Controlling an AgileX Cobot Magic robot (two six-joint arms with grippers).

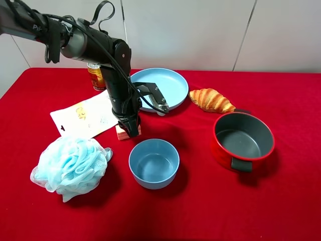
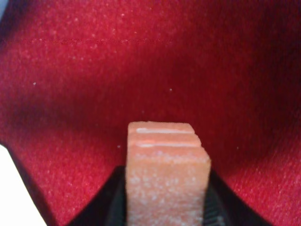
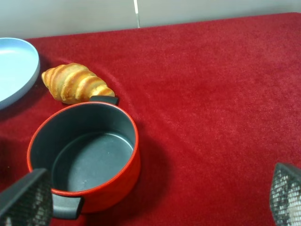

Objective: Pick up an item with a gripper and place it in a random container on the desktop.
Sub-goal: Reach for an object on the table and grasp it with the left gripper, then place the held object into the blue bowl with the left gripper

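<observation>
The pinkish-orange block (image 1: 122, 133) sits at the tip of my left gripper (image 1: 129, 128), low over the red desktop (image 1: 281, 211) beside a white packet. In the left wrist view the block (image 2: 167, 174) fills the gap between the black fingers (image 2: 117, 200), which press on both its sides. The small deep light-blue bowl (image 1: 154, 163) stands empty just in front and to the right of the block. My right gripper (image 3: 155, 197) is open and empty above the red cloth near the red pot; it is out of the exterior view.
A wide light-blue plate (image 1: 168, 85) lies behind the left arm. A croissant (image 1: 211, 99) and a red pot with grey inside (image 1: 243, 140) are to the right. A blue mesh puff (image 1: 72, 165), a white packet (image 1: 85, 118) and a can (image 1: 95, 76) are on the left.
</observation>
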